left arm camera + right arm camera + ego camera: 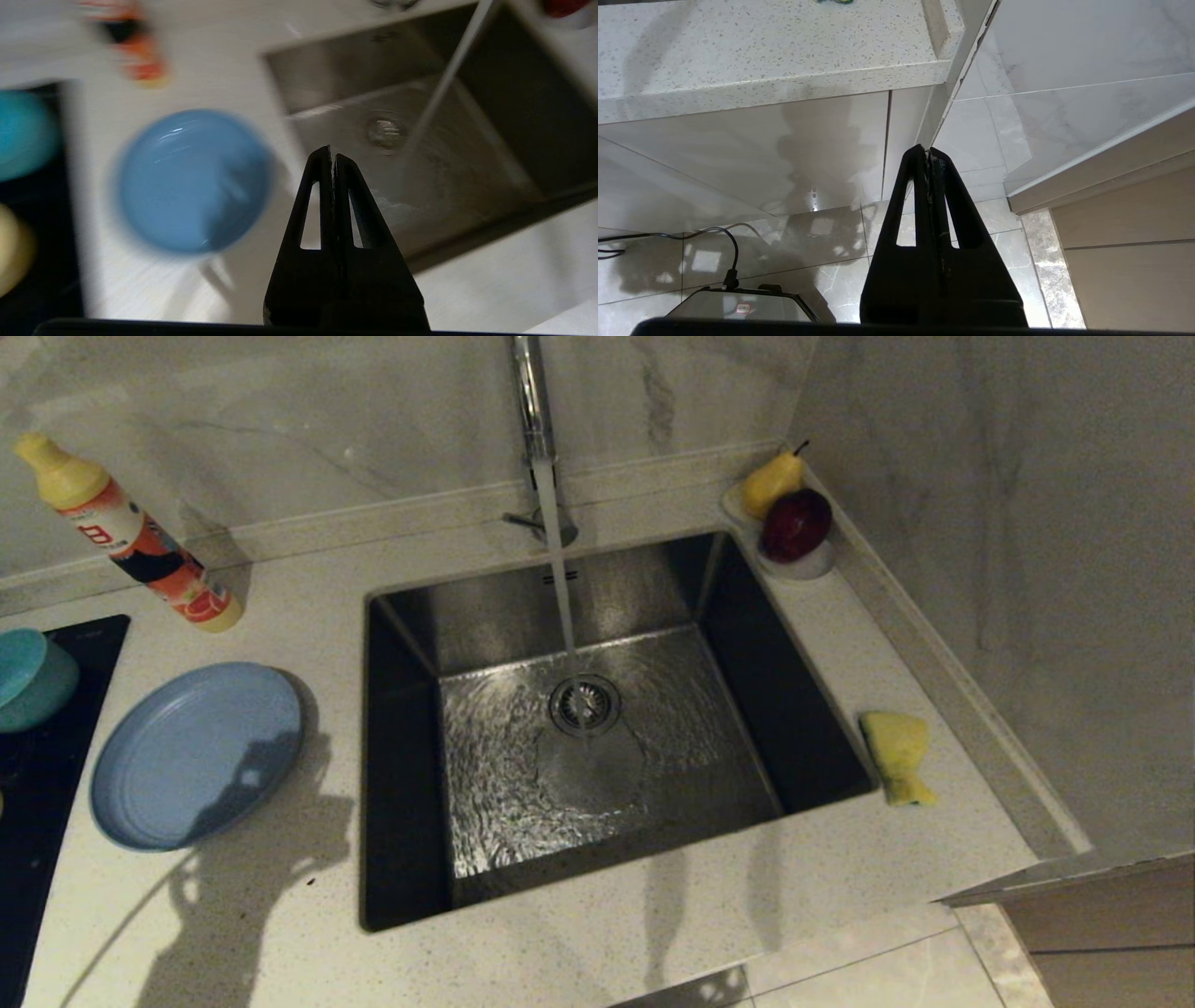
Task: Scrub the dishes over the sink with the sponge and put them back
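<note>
1. My right gripper [930,151] hovers a little above the height of the tabletop [752,42], near its front edge, fingers clenched on nothing; only floor tiles and a cable lie beyond it.
2. My left gripper [332,154] hovers above the tabletop, fingers pressed together and empty, tips showing over the near left corner of the sink [467,154], the slate-blue plate [191,179] just to their side, apart from them.
3. In the head view neither arm shows. The plate [196,756] lies flat, face up, on the tabletop left of the sink [411,859].
4. The sponge [898,756] rests on the tabletop just beside the sink's right rim, well apart from both sets of fingers, its long axis running roughly near to far, the pinched end with its teal-green edge nearest me.
5. The teal bowl [33,677] sits at the far left on a black hob [56,784]; a pale-yellow bowl [11,252] shows blurred in the left wrist view.
6. Water runs from the chrome tap [532,401] onto the drain [584,704].
7. Farther back stand a detergent bottle [131,537], tilted, and a fruit dish [794,565] holding a pear [771,483] and a dark red fruit [796,525].
</note>
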